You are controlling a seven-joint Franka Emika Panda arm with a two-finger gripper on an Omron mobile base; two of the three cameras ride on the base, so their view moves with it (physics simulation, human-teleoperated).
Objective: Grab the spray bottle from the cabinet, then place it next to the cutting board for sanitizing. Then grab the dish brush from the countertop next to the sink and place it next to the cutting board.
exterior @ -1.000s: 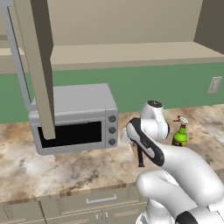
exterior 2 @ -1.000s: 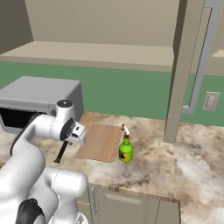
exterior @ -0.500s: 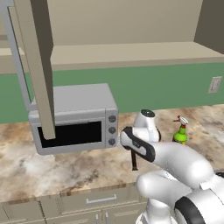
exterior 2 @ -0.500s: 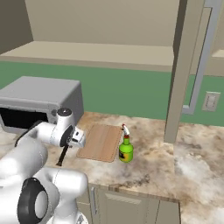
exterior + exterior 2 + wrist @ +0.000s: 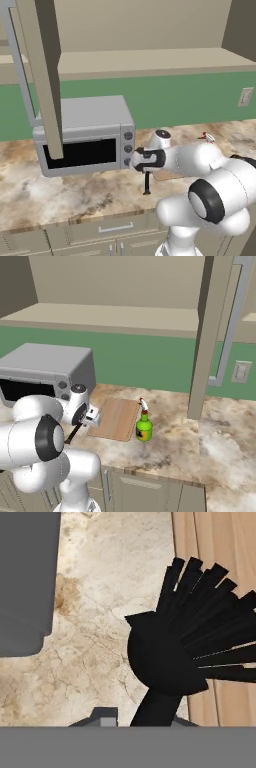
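Your gripper (image 5: 146, 172) is closed on the dish brush (image 5: 147, 183), which hangs at the centre of the left base view, long axis upright, its end pointing down to the marbled countertop (image 5: 75, 192). You see a thin, nearly black stick; in the hand view its bristles (image 5: 210, 627) fan right over the grained wooden cutting board (image 5: 227, 547).

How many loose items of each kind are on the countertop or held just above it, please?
Spray bottle: 1
Cutting board: 1
Dish brush, held by the tool: 1
Toaster oven: 1
Total: 4
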